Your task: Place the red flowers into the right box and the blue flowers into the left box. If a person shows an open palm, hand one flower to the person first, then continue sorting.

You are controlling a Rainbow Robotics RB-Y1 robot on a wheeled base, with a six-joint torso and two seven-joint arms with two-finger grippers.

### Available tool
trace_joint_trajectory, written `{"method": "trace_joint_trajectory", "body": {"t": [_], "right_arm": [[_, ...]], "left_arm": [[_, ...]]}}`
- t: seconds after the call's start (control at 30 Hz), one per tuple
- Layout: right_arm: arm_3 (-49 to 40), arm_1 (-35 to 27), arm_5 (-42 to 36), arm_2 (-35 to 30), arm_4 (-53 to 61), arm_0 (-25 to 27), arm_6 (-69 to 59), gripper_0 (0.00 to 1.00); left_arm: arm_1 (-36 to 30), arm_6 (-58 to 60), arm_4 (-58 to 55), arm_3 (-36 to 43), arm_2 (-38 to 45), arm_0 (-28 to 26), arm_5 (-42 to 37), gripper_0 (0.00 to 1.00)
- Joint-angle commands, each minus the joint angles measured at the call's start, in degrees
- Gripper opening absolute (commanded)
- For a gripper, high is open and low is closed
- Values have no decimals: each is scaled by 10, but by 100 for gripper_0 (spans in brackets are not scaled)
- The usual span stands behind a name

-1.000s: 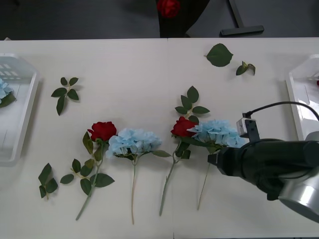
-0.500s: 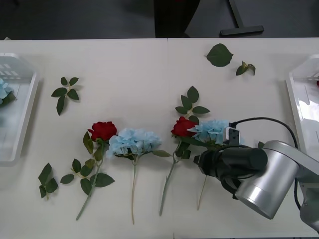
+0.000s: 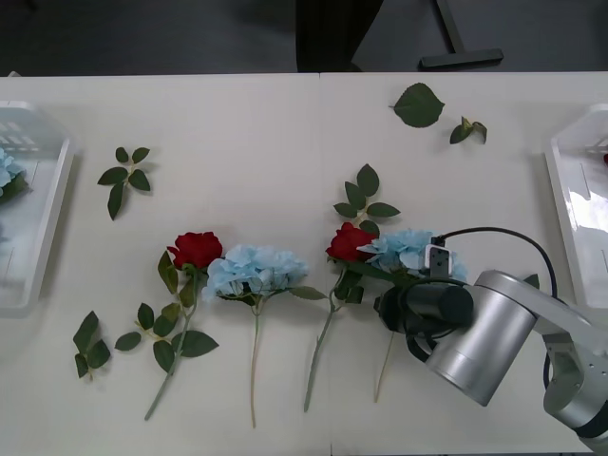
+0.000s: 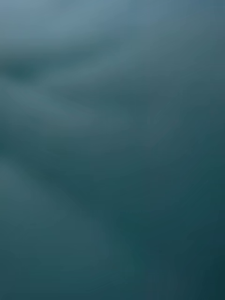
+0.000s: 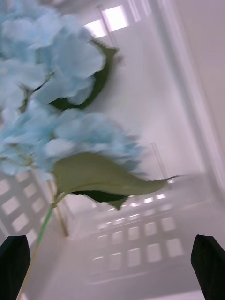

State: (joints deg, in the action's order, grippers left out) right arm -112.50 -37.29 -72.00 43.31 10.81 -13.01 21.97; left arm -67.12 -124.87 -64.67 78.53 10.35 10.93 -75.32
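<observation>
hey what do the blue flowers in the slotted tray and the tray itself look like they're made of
The blue flowers look like fabric: soft, matte petals, with a flat, smooth green leaf, probably cloth or plastic. The left box looks like white moulded plastic, slightly glossy, with rows of cut-out slots in its walls. The left gripper hovers open over it.
</observation>
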Motion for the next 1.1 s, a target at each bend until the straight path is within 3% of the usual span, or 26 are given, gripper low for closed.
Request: {"method": "trace_joint_trajectory", "body": {"t": [0.03,0.1,0.2,0.23,0.5,0.63,0.9,1.1], "right_arm": [[12,26,8,12,-14,-20,-10,79],[12,27,7,12,-14,-21,-12,37],[12,27,8,11,-12,-22,-14,5],[12,26,8,11,-10,-23,-14,0],[3,13,17,-26,40,-30,-7,0],[-30,-6,16,-75,106,-32,3,0],[-84,-43,18,-218,250,-40,109,0],[-78,-37,26,-294,388,-110,248,0]], "left_arm": [[-13,132,-39,91,23,3,-42,100],[-6,196,-45,152,23,-16,-42,100],[15,262,-44,230,23,-42,-42,100],[23,281,-43,250,22,-49,-42,100],[103,387,11,386,-46,-70,-41,100],[128,426,98,429,-136,-66,-15,100],[151,455,266,431,-309,-24,35,100],[198,534,358,415,-402,13,34,100]]}}
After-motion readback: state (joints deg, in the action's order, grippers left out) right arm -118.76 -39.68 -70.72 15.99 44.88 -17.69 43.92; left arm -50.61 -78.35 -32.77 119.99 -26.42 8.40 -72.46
